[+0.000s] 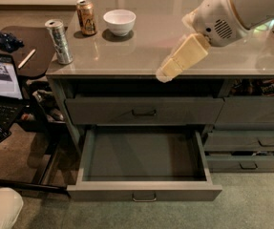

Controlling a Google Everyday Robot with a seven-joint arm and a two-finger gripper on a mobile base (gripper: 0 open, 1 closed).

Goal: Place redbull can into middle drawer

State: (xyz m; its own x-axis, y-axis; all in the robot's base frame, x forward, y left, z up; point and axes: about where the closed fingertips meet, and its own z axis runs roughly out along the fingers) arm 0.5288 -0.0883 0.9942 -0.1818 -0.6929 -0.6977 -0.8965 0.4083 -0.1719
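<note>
The redbull can (59, 41), tall, slim and silver-grey, stands upright at the front left corner of the counter (141, 51). The middle drawer (143, 159) is pulled wide open below the closed top drawer (144, 110), and its inside is empty. My gripper (167, 73) reaches in from the upper right on a white arm (232, 11). It hangs over the counter's front edge, right of centre, far to the right of the can and above the open drawer. It holds nothing that I can see.
A shorter gold-brown can (86, 17) and a white bowl (119, 22) stand behind the redbull can. A side table (19, 44) with a laptop (0, 87) is at the left. A neighbouring stack of narrower drawers (253, 142) is at the right.
</note>
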